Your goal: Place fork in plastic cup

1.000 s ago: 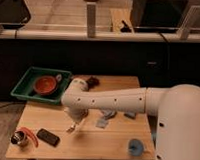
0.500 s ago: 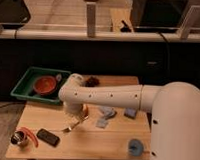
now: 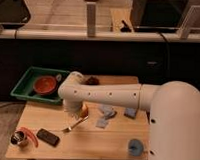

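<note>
Fork [image 3: 74,125] lies diagonal (tines lower-left), below pincer [image 3: 78,115].

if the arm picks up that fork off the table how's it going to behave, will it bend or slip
The fork looks like slim metal, so probably stiff and light. Lying flat on the wooden table, its thin shiny handle may slip or pivot in a pinch. The gripper hangs just above its upper end; the blue plastic cup looks light and could tip.
</note>
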You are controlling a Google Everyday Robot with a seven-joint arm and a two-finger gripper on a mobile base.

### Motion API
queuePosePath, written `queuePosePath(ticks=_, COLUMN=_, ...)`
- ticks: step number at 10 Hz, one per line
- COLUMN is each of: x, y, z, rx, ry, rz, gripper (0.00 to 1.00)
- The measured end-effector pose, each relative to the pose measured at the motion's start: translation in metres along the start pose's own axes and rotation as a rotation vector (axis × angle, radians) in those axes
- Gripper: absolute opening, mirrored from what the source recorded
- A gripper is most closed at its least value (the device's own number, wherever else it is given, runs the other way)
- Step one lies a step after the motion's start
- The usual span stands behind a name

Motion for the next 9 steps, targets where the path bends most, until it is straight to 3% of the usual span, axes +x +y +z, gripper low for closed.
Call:
queuePosePath(ticks=1, x=-0.001, y=0.002, z=0.013, rx=-0.002, ry=-0.01, rz=0.015, gripper=0.71)
queuePosePath(ticks=3, x=-0.005, y=0.006, z=0.025, rx=-0.013, ry=-0.05, rz=0.082, gripper=0.8)
queuePosePath(ticks=7, x=-0.016, y=0.008, z=0.026, rx=-0.062, ry=-0.089, rz=0.231, gripper=0.8)
queuePosePath(ticks=9, x=-0.02, y=0.012, z=0.029, rx=-0.069, ry=-0.088, rz=0.304, gripper=0.8)
